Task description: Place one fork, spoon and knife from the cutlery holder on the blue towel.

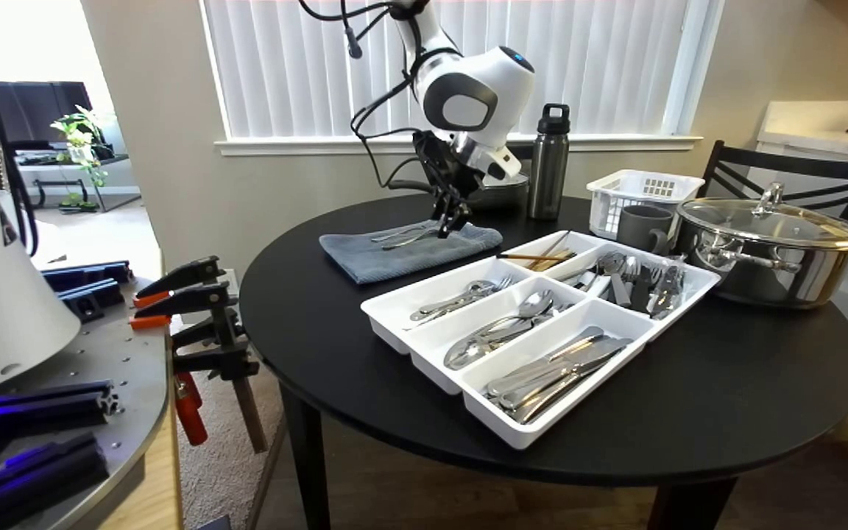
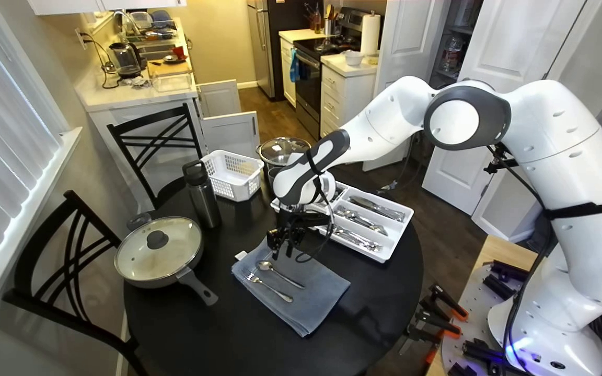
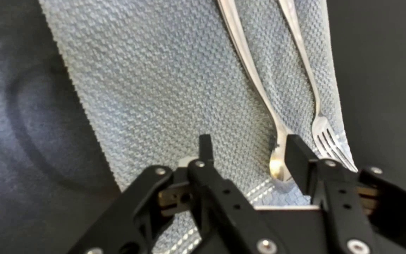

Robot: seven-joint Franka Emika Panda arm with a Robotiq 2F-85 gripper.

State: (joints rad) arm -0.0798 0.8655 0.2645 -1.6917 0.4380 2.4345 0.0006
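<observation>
The spoon (image 3: 248, 60) and fork (image 3: 312, 83) lie side by side, apart, on the towel (image 2: 316, 292), so two of the three pieces look placed and the spoon's step seems to be at its end. No knife lies on the towel in view. The tool (image 3: 248, 139) hangs low over the towel, spread wide, with nothing gripped; the spoon's bowl sits just beside one of its fingers (image 3: 296, 155), and whether they touch I cannot tell. The holder (image 1: 490, 416) stands near the towel on the same bench (image 1: 733, 412), and its long compartment farthest from the towel carries what look like knives (image 1: 556, 372).

The next move likely calls for a straight rise first, so that the finger does not drag the spoon askew, then a swing over to that compartment. The knives lie heaped and overlapping, so the tool should set itself across a single handle, close, and check that only one comes up. The bare part of the towel, on the holder's side, offers the room to lay it
</observation>
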